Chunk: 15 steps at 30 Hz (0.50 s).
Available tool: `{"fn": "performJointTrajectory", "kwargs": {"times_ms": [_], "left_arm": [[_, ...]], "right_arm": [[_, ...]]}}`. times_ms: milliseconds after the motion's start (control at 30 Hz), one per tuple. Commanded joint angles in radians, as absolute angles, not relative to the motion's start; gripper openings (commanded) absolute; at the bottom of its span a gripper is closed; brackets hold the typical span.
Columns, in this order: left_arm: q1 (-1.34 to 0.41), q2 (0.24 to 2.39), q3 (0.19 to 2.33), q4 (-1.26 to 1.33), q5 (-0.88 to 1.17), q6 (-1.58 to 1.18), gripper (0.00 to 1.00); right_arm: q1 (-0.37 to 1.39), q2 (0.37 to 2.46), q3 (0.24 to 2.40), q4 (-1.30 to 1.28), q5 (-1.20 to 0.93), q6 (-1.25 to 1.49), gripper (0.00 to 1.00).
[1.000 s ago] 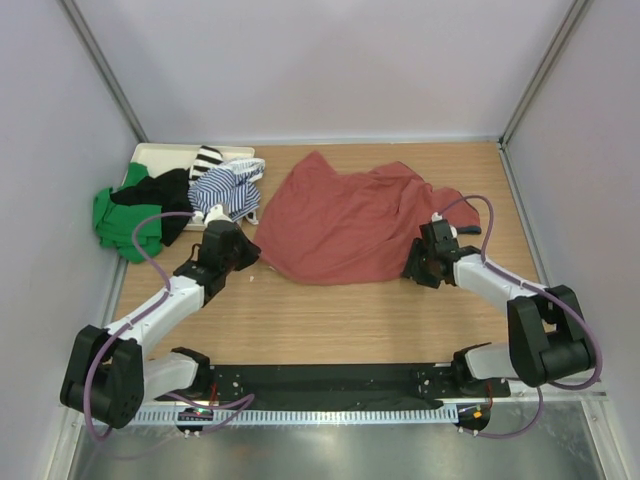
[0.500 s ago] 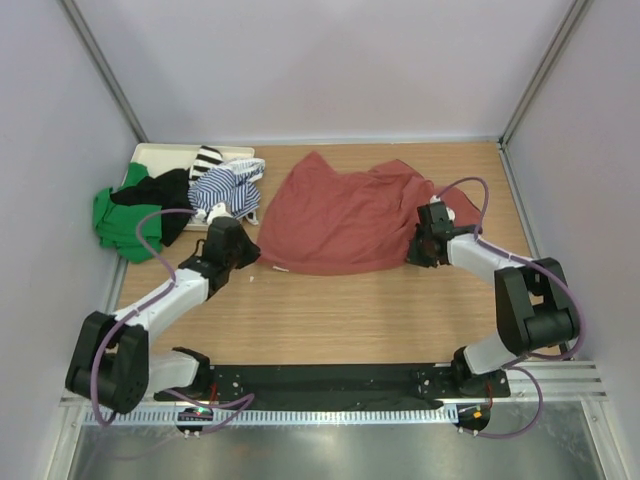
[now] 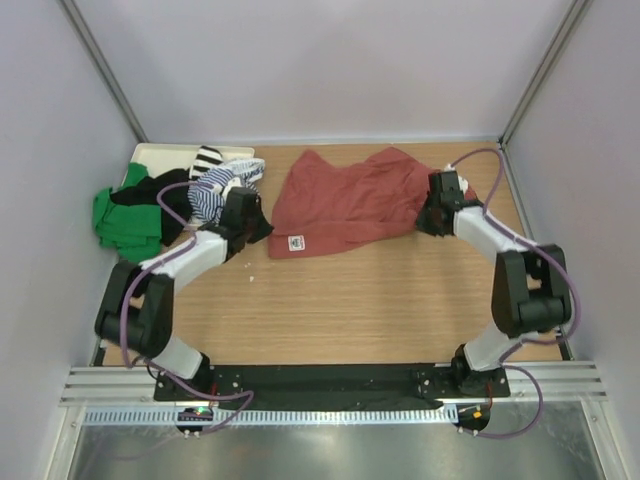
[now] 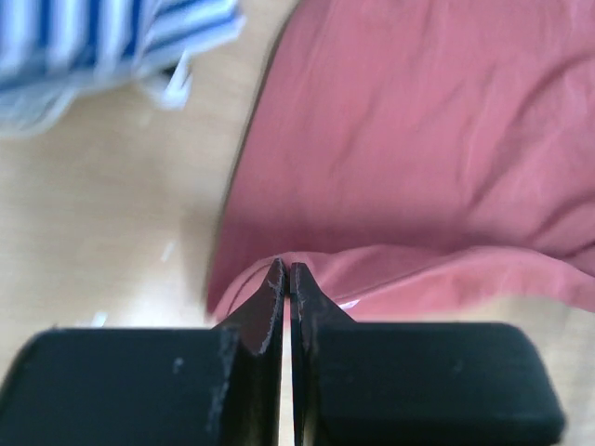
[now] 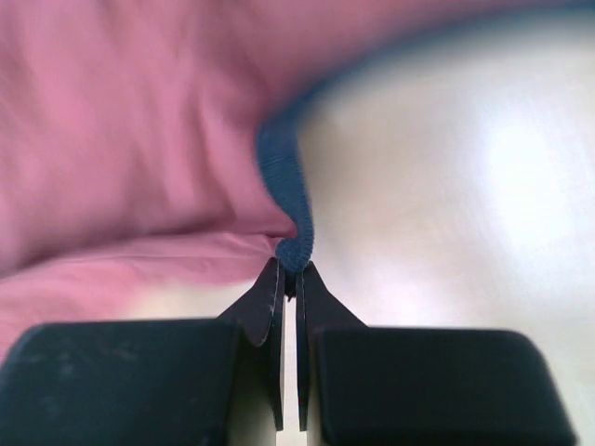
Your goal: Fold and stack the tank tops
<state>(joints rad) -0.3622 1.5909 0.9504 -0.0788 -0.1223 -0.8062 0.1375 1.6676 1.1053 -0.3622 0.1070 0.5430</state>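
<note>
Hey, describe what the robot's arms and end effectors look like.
The left arm and right arm have white links, chunky black joints and looping purple cables. The left end effector and right end effector are black, each with two flat fingers tapering to thin tips.
</note>
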Motion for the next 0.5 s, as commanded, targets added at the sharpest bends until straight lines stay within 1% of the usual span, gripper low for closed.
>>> {"fn": "performJointTrajectory", "kwargs": {"times_ms": [0,33,67,100,133,167,233,267,367,467], "left_arm": [[-0.393,1.334,0.797,-0.159,-0.156,-0.819,0.00],[-0.409,1.204,0.751,-0.181,-0.164,-0.831,0.00],[-0.452,1.142,0.661,-0.190,-0.172,-0.856,0.00],[-0.477,1.087,0.620,-0.201,-0.208,-0.877,0.00],[-0.498,1.024,0.583,-0.227,-0.219,-0.896,0.00],[-0.530,0.934,0.519,-0.239,-0.227,-0.937,0.00],[-0.541,0.852,0.442,-0.267,-0.219,-0.971,0.00],[-0.543,0.792,0.422,-0.273,-0.216,-0.989,0.00],[-0.543,0.732,0.376,-0.284,-0.216,-1.015,0.00],[-0.543,0.733,0.383,-0.302,-0.210,-1.006,0.00]], "right_arm": [[0.143,1.325,0.870,-0.472,0.135,0.578,0.01],[0.150,1.260,0.818,-0.489,0.152,0.621,0.01],[0.152,1.182,0.728,-0.547,0.175,0.655,0.01],[0.155,1.116,0.686,-0.573,0.192,0.681,0.01],[0.159,0.985,0.649,-0.600,0.208,0.708,0.02],[0.163,0.927,0.585,-0.635,0.213,0.751,0.02],[0.184,0.794,0.533,-0.634,0.177,0.793,0.05],[0.190,0.770,0.522,-0.675,0.179,0.820,0.06],[0.193,0.729,0.522,-0.690,0.190,0.831,0.06],[0.193,0.739,0.549,-0.713,0.195,0.848,0.06]]}}
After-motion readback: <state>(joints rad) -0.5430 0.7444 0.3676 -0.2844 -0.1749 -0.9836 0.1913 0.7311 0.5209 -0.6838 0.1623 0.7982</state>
